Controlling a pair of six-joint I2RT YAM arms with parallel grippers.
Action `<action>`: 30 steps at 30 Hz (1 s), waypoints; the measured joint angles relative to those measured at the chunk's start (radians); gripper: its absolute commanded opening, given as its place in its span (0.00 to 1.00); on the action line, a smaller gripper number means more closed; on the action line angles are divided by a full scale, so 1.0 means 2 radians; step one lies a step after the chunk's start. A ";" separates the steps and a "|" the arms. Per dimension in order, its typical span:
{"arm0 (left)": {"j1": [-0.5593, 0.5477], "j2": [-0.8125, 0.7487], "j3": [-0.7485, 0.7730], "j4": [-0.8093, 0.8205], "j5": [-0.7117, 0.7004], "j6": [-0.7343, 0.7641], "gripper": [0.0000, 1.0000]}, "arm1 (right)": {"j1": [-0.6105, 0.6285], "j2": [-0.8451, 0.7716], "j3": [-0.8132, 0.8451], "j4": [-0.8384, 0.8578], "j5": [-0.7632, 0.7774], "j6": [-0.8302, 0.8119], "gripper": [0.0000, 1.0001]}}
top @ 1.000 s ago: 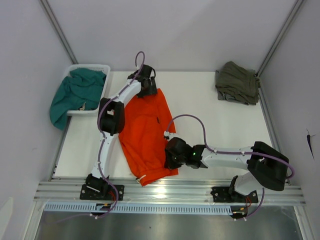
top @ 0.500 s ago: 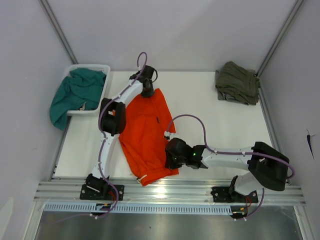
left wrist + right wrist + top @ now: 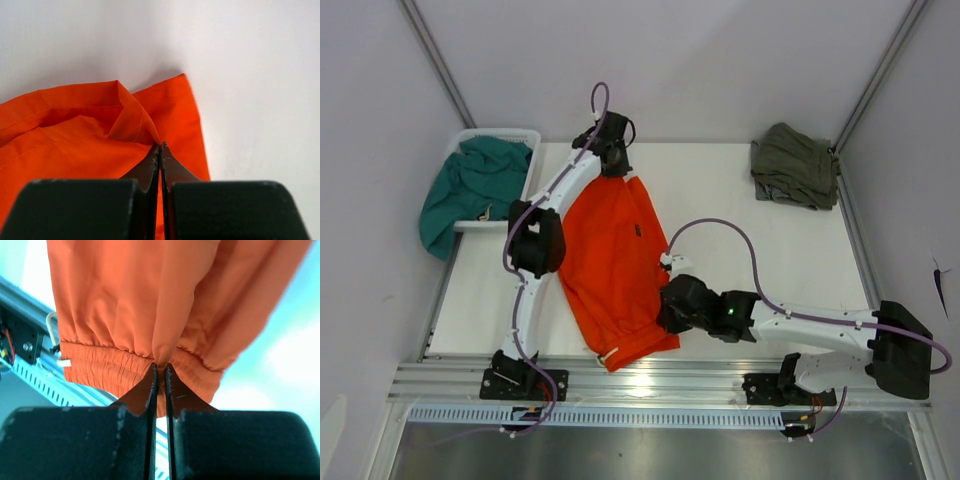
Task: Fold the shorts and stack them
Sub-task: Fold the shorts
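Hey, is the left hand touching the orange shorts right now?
Touching. The left wrist view shows the left hand pinched shut on a raised fold of the orange shorts near their corner.

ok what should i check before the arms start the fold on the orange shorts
1. left jaws shut on the far hem corner of the orange shorts: ok
2. right jaws shut on the gathered waistband: ok
3. both fabric layers caught in each grip: cannot tell
4. bare table to the right of the shorts for laying the fold: ok
5. olive shorts in the far right corner lie apart from the orange ones: ok
6. white drawstring loose at the waistband's end, snag risk: cannot tell
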 measured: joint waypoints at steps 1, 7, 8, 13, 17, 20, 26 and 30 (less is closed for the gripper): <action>-0.002 -0.007 0.001 0.000 0.000 0.000 0.00 | 0.001 -0.007 0.000 -0.008 0.008 0.005 0.00; -0.019 -0.022 0.023 0.005 0.001 0.000 0.00 | 0.002 -0.028 -0.013 -0.048 0.067 0.040 0.00; -0.022 -0.022 0.025 0.006 0.002 -0.001 0.00 | 0.002 -0.027 -0.017 -0.053 0.074 0.048 0.00; -0.040 -0.012 0.042 0.018 0.011 -0.001 0.00 | 0.002 0.006 -0.029 -0.069 0.096 0.082 0.00; -0.047 0.008 0.041 0.045 0.029 -0.002 0.00 | 0.005 0.030 -0.041 -0.071 0.107 0.116 0.00; -0.052 0.027 0.034 0.066 0.041 -0.003 0.00 | 0.008 0.039 -0.054 -0.070 0.112 0.142 0.00; -0.063 0.058 0.034 0.088 0.051 -0.005 0.22 | 0.024 0.067 -0.050 -0.061 0.135 0.168 0.00; -0.072 0.068 0.034 0.103 0.059 -0.007 0.55 | 0.033 0.082 -0.042 -0.048 0.141 0.175 0.01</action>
